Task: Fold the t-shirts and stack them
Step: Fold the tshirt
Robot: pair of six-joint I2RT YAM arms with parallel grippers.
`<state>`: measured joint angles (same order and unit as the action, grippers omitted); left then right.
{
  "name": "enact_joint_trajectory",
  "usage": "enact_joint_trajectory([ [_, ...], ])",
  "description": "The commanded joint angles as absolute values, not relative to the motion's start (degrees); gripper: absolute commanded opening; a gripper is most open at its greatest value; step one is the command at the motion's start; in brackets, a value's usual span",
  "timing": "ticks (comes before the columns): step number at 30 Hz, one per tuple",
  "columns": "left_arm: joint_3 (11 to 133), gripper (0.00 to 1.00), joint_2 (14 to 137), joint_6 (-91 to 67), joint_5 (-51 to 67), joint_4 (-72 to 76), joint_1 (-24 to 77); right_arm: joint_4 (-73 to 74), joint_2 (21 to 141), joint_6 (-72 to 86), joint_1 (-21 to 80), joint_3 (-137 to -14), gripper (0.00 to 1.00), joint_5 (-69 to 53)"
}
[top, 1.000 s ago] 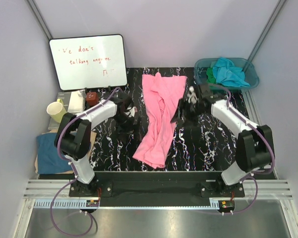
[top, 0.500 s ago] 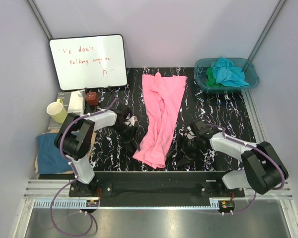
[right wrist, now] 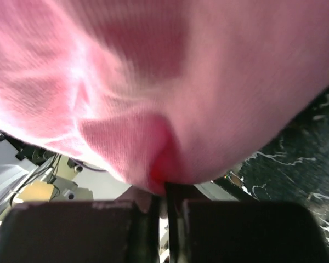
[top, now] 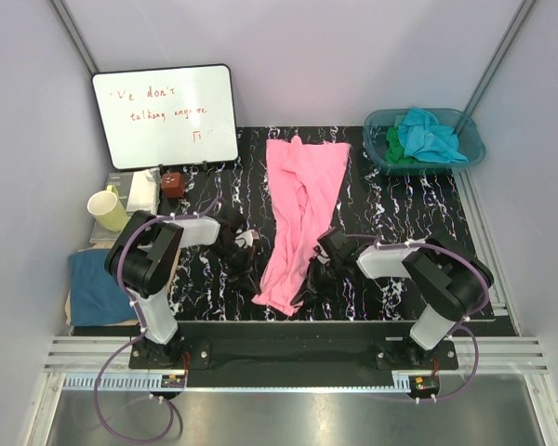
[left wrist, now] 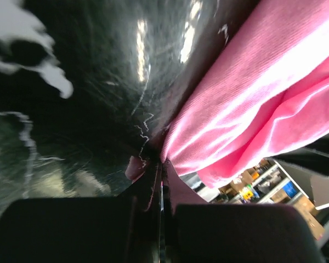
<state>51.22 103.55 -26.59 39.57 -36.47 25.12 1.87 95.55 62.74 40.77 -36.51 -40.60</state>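
A pink t-shirt (top: 302, 209) lies stretched lengthwise down the middle of a black table (top: 400, 214) veined with white like marble. It is broad and flat at the far end, narrowing to a rumpled, bunched near end close to the arms' bases. From above, the left gripper (top: 253, 269) and right gripper (top: 314, 274) sit low on either side of that near end, but their jaws cannot be made out there. The wrist cameras show them. On the left, the dark fingers (left wrist: 148, 186) are pressed together with the shirt's edge caught at their tips, against a glossy, reflective tabletop. On the right, the jaws are closed on a puckered fold of the finely ribbed pink knit, which fills almost the whole view. The overhead view takes in more of the surroundings. A translucent teal basin (top: 379, 124) at the far right corner holds a crumpled turquoise t-shirt (top: 430, 135) and a green t-shirt (top: 393, 144). A whiteboard (top: 166, 114) with red handwriting leans at the far left, and a pale yellow mug (top: 105, 209) stands below it. A dark blue folded cloth (top: 95, 290) rests off the table's left edge.
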Motion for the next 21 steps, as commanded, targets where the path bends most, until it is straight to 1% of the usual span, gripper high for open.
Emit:
enact_joint_trajectory([
  [1,48.3,0.0,102.4,-27.8,38.1,-34.9,27.4,15.1,95.8,61.1,41.1,-40.9,0.0,-34.1],
  [7,47.9,0.0,100.1,-31.2,38.2,-35.0,33.2,34.3,92.2,54.2,41.1,-44.9,0.0,-24.0],
  [10,48.3,0.0,100.3,-32.3,37.8,-35.1,36.1,40.6,91.1,52.3,41.0,-45.1,0.0,-19.4],
  [13,48.5,0.0,101.1,-32.9,37.0,-35.5,37.7,43.6,90.4,50.9,40.5,-44.1,0.0,-17.4],
  [19,48.8,0.0,100.7,-32.7,34.3,-38.2,37.7,47.7,89.7,47.9,40.3,-44.8,0.01,-14.9],
  [20,49.0,0.02,100.7,-32.5,34.4,-38.7,37.7,48.0,90.3,47.4,40.4,-45.3,0.02,-15.0],
  [21,49.9,0.21,100.5,-31.6,34.1,-40.3,37.7,48.2,90.4,46.5,40.4,-46.5,0.11,-15.8],
])
